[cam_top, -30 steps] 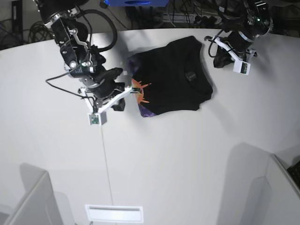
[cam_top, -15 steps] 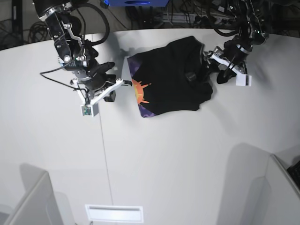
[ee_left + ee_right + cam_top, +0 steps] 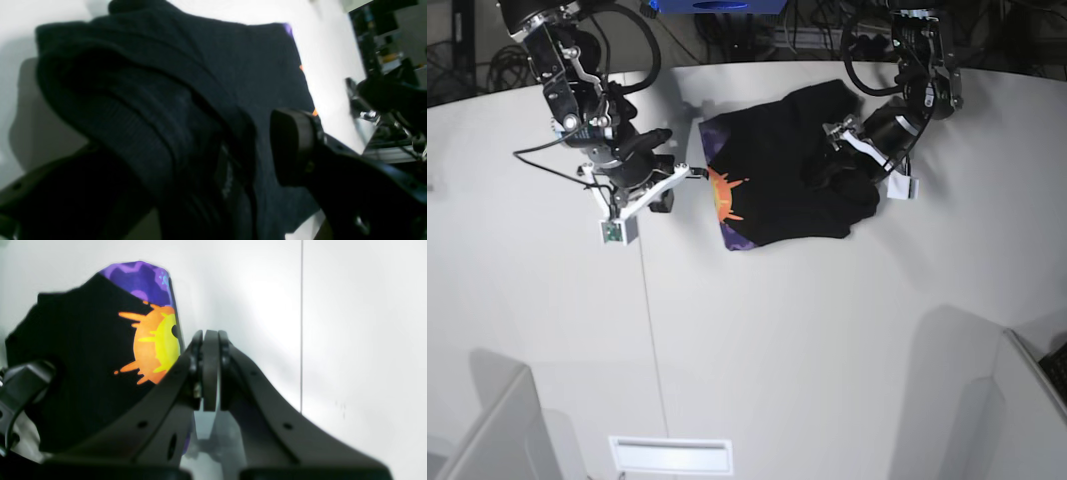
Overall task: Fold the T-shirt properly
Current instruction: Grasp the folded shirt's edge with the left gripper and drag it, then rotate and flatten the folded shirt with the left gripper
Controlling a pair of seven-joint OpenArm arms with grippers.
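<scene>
Two arms were on the white table (image 3: 827, 330) | the T-shirt (image 3: 787, 180) lay folded at twelve o'clock, orange sun print at its nine o'clock edge | left gripper (image 3: 832, 165) spread wide over the bunched three o'clock side, gripping nothing | right gripper (image 3: 210, 370) pinched closed, empty, beside the print

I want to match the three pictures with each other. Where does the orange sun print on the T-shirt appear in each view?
Base: the orange sun print lies on the T-shirt's left edge, beside the shut right gripper.
Right wrist: the print is left of centre, just behind the shut jaws.
Left wrist: only small orange specks at the cloth's far right edge.
Shared landmark: the purple corner beside the print.
</scene>
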